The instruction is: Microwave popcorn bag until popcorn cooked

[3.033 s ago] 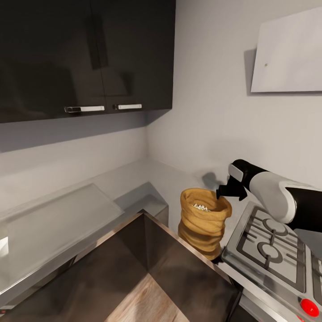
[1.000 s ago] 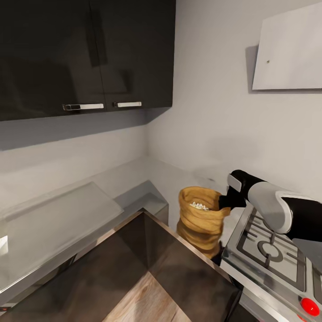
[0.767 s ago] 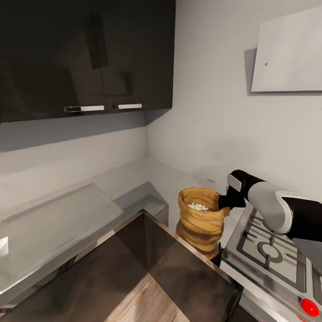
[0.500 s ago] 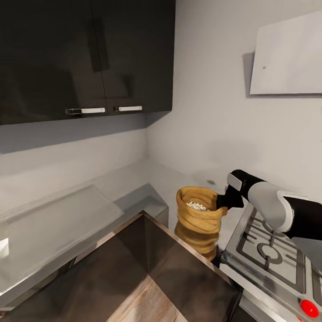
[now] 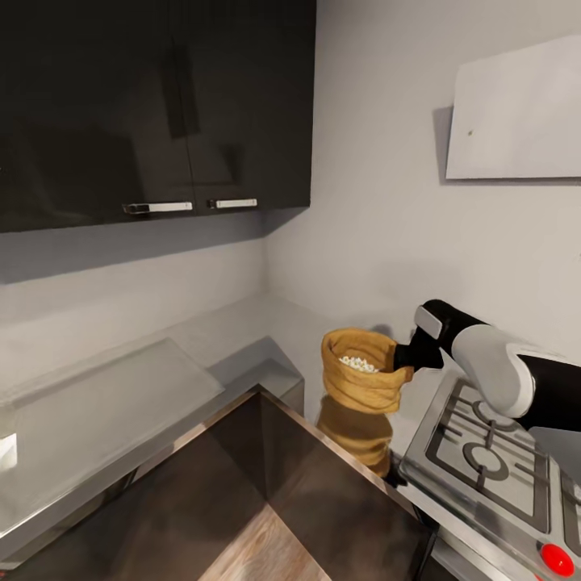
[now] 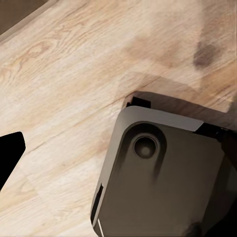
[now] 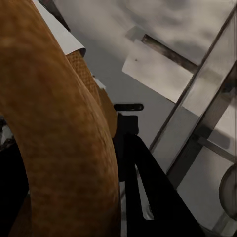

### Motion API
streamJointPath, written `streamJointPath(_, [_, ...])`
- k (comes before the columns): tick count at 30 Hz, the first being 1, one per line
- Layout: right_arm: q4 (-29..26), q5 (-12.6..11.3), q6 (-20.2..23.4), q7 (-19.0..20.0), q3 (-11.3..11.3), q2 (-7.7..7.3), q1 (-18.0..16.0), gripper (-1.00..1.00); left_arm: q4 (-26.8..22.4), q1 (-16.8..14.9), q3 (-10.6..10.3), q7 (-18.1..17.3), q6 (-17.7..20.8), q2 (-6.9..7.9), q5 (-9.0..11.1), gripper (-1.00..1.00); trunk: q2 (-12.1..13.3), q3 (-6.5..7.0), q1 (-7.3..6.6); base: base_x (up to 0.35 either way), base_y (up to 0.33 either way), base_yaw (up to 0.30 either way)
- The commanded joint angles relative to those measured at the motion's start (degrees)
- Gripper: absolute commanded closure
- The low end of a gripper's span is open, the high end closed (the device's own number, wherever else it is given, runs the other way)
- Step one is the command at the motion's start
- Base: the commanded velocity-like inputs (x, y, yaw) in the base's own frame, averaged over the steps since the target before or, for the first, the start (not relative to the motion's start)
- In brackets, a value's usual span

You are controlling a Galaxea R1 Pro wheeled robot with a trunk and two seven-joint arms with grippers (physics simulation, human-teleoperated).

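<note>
A: Which way is the popcorn bag (image 5: 365,369) sitting?

B: Upright, its long axis roughly vertical with a slight lean, mouth up. The rolled rim faces the ceiling and the popcorn (image 5: 357,364) shows as a whitish cluster inside the mouth.

A: And where is it, taking the gas hob (image 5: 492,452) as the mark?

B: Just beside the hob's near-left corner, toward the wall corner. It hangs clear above the countertop (image 5: 242,323); its tan reflection (image 5: 355,432) lies separately on the glossy steel below it.

A: What about the right gripper (image 5: 401,357)?

B: It is clamped on the bag's rim at the side facing the hob. In the right wrist view the orange rim (image 7: 54,148) runs thick between the dark fingers (image 7: 148,182), one finger on each side, so the jaws are only as far apart as the rolled paper is thick.

A: The arm's pose?

B: The right arm (image 5: 500,371) reaches over the hob's back-left part, forearm sloping slightly down toward the bag, wrist about level with the rim.

A: The left gripper?

B: One black fingertip (image 6: 7,155) shows above a wooden floor (image 6: 74,64) and the robot's grey base (image 6: 158,177). Whether that claw is released or clenched I cannot tell.
</note>
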Motion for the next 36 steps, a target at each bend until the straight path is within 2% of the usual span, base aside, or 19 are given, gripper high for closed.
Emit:
streamJointPath(1, [-0.2, -0.2, 0.1, -0.6, -0.6, -0.12, -0.1, 1.0, 0.1, 0.0, 0.1, 0.0, -0.2, 0.0, 0.0, -1.0, -0.1, 0.0, 0.02, 0.0, 0.0, 0.0])
streamJointPath(10, [-4.5, -0.2, 1.4, -0.6, -0.8, -0.58, -0.1, 1.0, 0.1, 0.0, 0.1, 0.0, -0.2, 0.0, 0.0, -1.0, -0.1, 0.84, 0.02, 0.0, 0.0, 0.0])
streamJointPath(16, [-5.2, -0.2, 1.5, -0.6, -0.9, -1.38, -0.1, 1.0, 0.1, 0.0, 0.1, 0.0, -0.2, 0.0, 0.0, -1.0, -0.1, 1.41, 0.02, 0.0, 0.0, 0.0])
streamJointPath(26, [-5.5, -0.2, 1.4, -0.6, -0.8, -1.46, -0.1, 1.0, 0.1, 0.0, 0.1, 0.0, -0.2, 0.0, 0.0, -1.0, -0.1, 1.84, 0.02, 0.0, 0.0, -0.001])
streamJointPath(36, [-5.5, -0.2, 1.4, -0.6, -0.8, -1.5, -0.1, 1.0, 0.1, 0.0, 0.1, 0.0, -0.2, 0.0, 0.0, -1.0, -0.1, 1.85, 0.02, -0.182, 0.062, -0.239])
